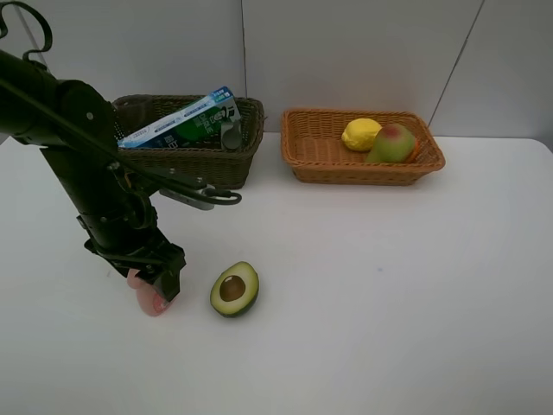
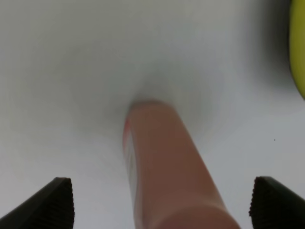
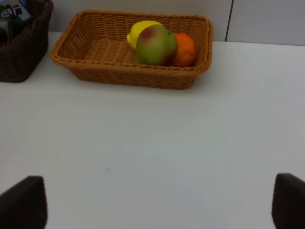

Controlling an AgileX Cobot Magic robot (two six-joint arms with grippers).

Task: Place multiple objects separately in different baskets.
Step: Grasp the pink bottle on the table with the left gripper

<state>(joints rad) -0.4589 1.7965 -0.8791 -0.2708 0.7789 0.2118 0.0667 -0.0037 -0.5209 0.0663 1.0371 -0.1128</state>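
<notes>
A pink pump bottle (image 1: 151, 300) stands on the white table, mostly hidden under my left gripper (image 1: 155, 281). In the left wrist view the bottle (image 2: 167, 171) stands between the widely parted fingers (image 2: 55, 202), so the gripper (image 2: 162, 205) is open around it. A halved avocado (image 1: 234, 289) lies cut side up just right of it. The blue-green toothpaste box (image 1: 181, 121) leans in the dark basket (image 1: 194, 160). The lemon (image 1: 360, 134), pear (image 1: 391, 143) and orange (image 3: 185, 47) sit in the light basket (image 1: 363, 164). My right gripper (image 3: 157, 210) is open and empty, out of the exterior view.
A grey object (image 1: 230, 134) stands beside the box in the dark basket. The left arm (image 1: 86, 147) rises in front of that basket's left end. The table's far edge meets a white wall behind both baskets.
</notes>
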